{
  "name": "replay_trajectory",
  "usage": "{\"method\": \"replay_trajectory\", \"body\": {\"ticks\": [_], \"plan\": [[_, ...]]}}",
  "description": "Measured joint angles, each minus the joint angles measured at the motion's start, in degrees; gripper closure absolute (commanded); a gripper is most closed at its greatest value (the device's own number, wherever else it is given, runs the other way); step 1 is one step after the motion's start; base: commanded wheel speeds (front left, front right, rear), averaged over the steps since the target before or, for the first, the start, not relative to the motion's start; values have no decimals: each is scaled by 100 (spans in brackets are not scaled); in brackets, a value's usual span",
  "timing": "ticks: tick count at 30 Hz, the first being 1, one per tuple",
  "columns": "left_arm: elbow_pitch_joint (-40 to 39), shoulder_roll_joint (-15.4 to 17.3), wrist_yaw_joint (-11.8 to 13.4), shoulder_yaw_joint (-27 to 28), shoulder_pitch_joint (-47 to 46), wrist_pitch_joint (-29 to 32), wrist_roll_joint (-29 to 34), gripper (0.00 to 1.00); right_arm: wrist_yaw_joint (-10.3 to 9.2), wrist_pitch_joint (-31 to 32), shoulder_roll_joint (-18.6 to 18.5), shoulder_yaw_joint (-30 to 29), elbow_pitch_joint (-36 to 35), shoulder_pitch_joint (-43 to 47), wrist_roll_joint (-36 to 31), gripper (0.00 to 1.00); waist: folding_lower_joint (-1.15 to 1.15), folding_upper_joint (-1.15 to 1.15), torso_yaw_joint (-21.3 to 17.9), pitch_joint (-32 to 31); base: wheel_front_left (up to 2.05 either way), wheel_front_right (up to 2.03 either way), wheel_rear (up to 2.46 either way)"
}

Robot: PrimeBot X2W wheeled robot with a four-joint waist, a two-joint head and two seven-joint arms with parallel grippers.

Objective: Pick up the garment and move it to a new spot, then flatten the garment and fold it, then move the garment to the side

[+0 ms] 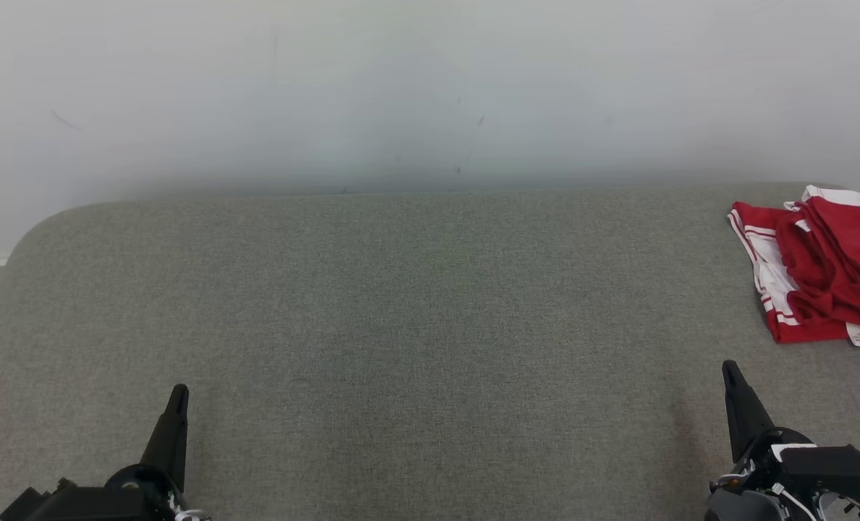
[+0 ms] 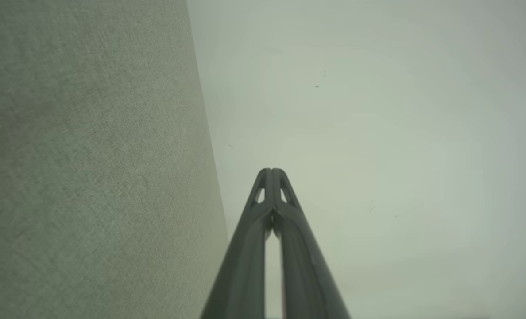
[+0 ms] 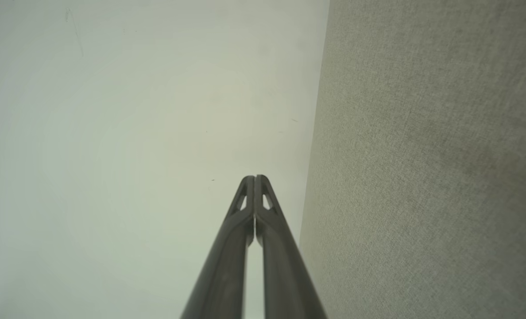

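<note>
Your left gripper (image 1: 179, 394) and right gripper (image 1: 730, 369) are hovering shut, the right nearer the garment (image 1: 828, 271), the left well apart.

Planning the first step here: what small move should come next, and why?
Probably reach the right gripper forward and rightward toward the red-and-white garment, opening it on the way. The garment lies crumpled at the right edge of the grey surface, closest to that arm; both that gripper and the left gripper are shut and empty.
</note>
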Motion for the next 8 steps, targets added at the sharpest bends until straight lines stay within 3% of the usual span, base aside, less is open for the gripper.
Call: {"method": "replay_trajectory", "body": {"ticks": [8], "plan": [[0,0,0,0,0,0,0,100,0,0,0,0,0,-1,0,100,0,0,0,0,0,0,0]]}}
